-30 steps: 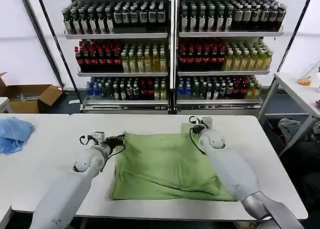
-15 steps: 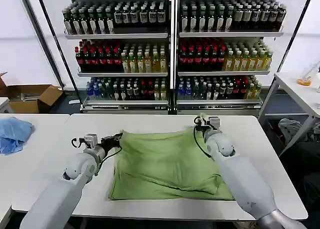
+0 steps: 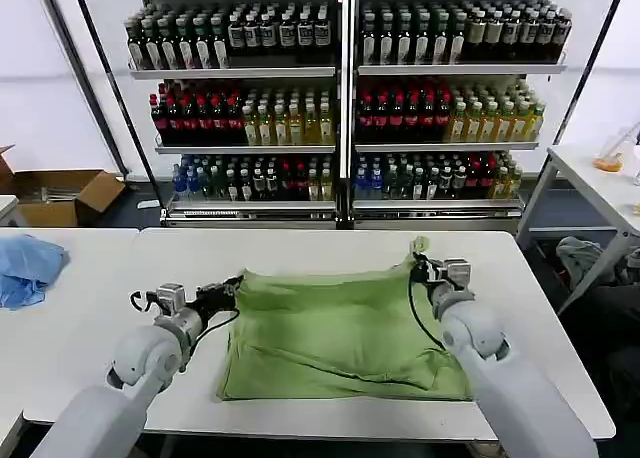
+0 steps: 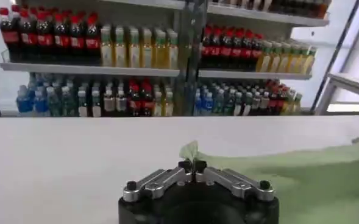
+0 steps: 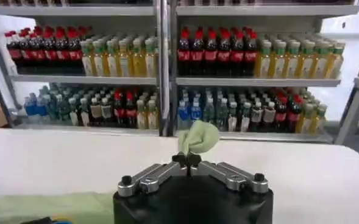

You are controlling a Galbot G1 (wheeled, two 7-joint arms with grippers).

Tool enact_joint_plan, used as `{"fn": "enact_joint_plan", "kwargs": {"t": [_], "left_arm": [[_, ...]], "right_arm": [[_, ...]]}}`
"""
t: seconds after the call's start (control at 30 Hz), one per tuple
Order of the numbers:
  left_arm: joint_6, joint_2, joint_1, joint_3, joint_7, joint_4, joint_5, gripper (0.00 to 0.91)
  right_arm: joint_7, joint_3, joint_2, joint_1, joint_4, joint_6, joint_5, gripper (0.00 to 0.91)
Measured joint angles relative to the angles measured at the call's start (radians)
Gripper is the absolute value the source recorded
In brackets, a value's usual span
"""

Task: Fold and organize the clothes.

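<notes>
The clothes are one light green shirt (image 3: 340, 328) lying flat and partly folded on the white table (image 3: 300, 248). My left gripper (image 3: 233, 286) is shut on the shirt's far left corner, and a small tuft of green cloth (image 4: 189, 150) sticks up past the closed fingertips (image 4: 184, 165). At the far right corner my right gripper (image 3: 421, 264) is shut too, with a bunched green tuft (image 5: 199, 137) above its tips. Both corners are raised slightly, and the far edge runs between them. The collar, buttons and print are hidden.
A light blue cloth (image 3: 26, 268) lies on the neighbouring table at the left. Behind the table stand shelves of bottles (image 3: 340, 108). A cardboard box (image 3: 60, 193) sits on the floor at far left, and another white table (image 3: 600, 178) stands at the right.
Both grippers have moved apart, the left one leftward and the right one rightward, each holding its corner. The shirt's far edge is stretched wider and straighter.
</notes>
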Motion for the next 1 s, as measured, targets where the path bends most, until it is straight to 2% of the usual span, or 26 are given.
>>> {"fn": "enact_joint_plan", "kwargs": {"t": [0.3, 0.77, 0.8, 0.83, 0.87, 0.9, 1.0], "left_arm": [[0.001, 0.010, 0.074, -0.013, 0.012, -0.043, 0.025, 0.030], [0.016, -0.009, 0.116, 0.002, 0.038, -0.036, 0.099, 0.040], [0.016, -0.011, 0.116, 0.002, 0.039, -0.034, 0.104, 0.151], [0.016, -0.013, 0.116, 0.002, 0.040, -0.031, 0.108, 0.443], [0.017, -0.015, 0.116, 0.002, 0.041, -0.030, 0.111, 0.685], [0.018, -0.017, 0.118, 0.001, 0.043, -0.030, 0.115, 0.907], [0.022, -0.023, 0.126, -0.004, 0.047, -0.033, 0.125, 0.907]], "right_arm": [[0.014, 0.058, -0.014, -0.146, 0.108, -0.010, -0.010, 0.000], [0.031, 0.061, -0.007, -0.210, 0.128, -0.015, -0.019, 0.000], [0.031, 0.059, -0.006, -0.212, 0.127, -0.016, -0.021, 0.171], [0.031, 0.058, -0.005, -0.214, 0.125, -0.016, -0.023, 0.564], [0.030, 0.057, -0.005, -0.217, 0.124, -0.016, -0.025, 0.907], [0.029, 0.056, -0.005, -0.220, 0.124, -0.016, -0.028, 0.907], [0.024, 0.056, -0.002, -0.230, 0.128, -0.016, -0.041, 0.907]]}}
